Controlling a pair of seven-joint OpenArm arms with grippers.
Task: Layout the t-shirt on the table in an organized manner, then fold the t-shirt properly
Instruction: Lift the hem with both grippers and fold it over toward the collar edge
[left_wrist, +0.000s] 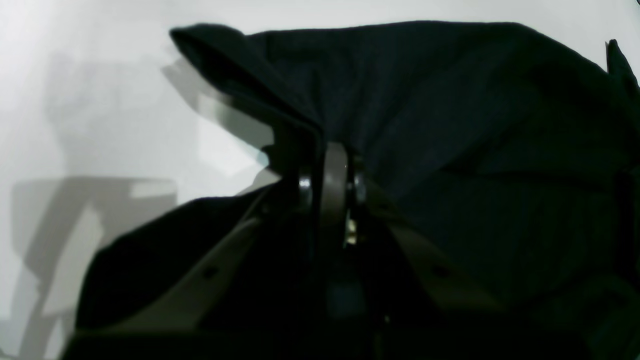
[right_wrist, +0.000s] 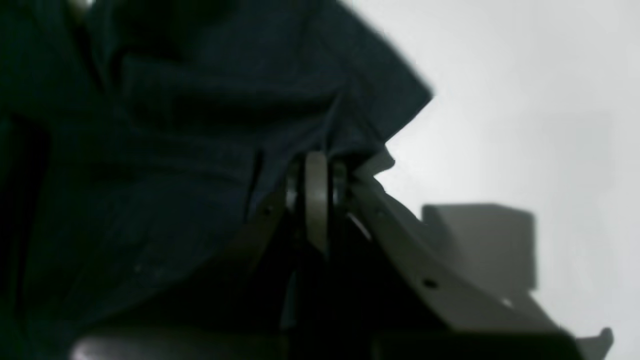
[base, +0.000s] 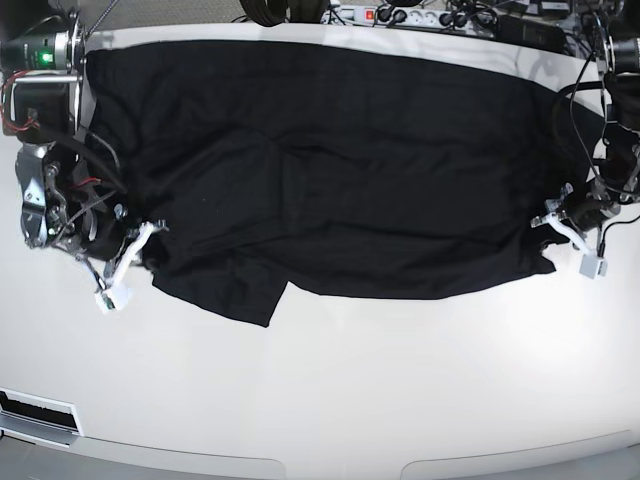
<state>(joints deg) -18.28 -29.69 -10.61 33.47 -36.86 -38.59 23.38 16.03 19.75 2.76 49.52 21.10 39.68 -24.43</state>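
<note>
In the left wrist view, the left gripper (left_wrist: 334, 175) is pinching the black t-shirt (left_wrist: 450, 125), jaws closed. In the right wrist view, the right gripper (right_wrist: 316, 175) is clamping its edge. From base, the shirt is lying spread across the white table (base: 400, 390).

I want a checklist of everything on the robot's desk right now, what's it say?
Surface: white table, glossy, bare along the near side.
Job's things: black t-shirt spread wide across the table, wrinkled, one flap hanging toward the near edge.
Clutter: nothing seen on the table.
Grippers: left gripper shut on the t-shirt's edge; right gripper shut on the opposite edge.
Cables: wires run along both arms.
Surroundings: power strip and plugs behind the far edge.
</note>
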